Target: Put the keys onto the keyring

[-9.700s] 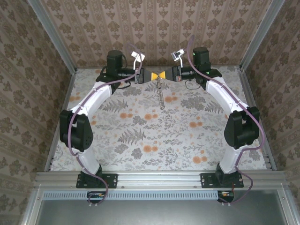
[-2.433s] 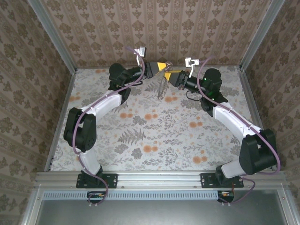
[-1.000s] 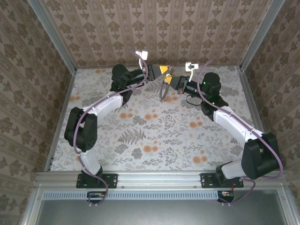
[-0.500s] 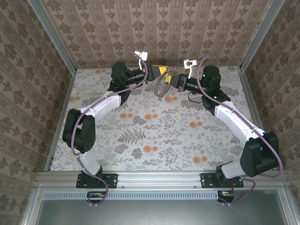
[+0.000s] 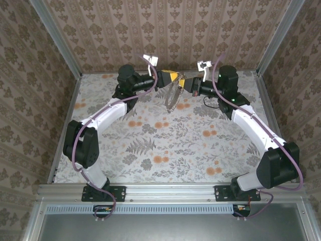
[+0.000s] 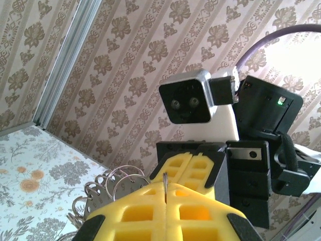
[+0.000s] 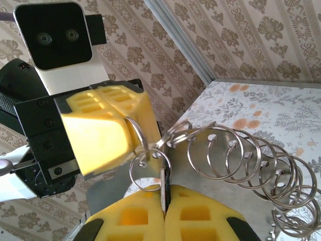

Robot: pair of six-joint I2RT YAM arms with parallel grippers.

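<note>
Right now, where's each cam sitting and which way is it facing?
Top external: above, behind the bases, looking down at the table; both arms in full.
Left wrist: faces the right gripper and a wall; own left gripper at bottom.
Right wrist: faces the left gripper; own fingers pinch the key.
Shared: both wrist views show the keyring.
</note>
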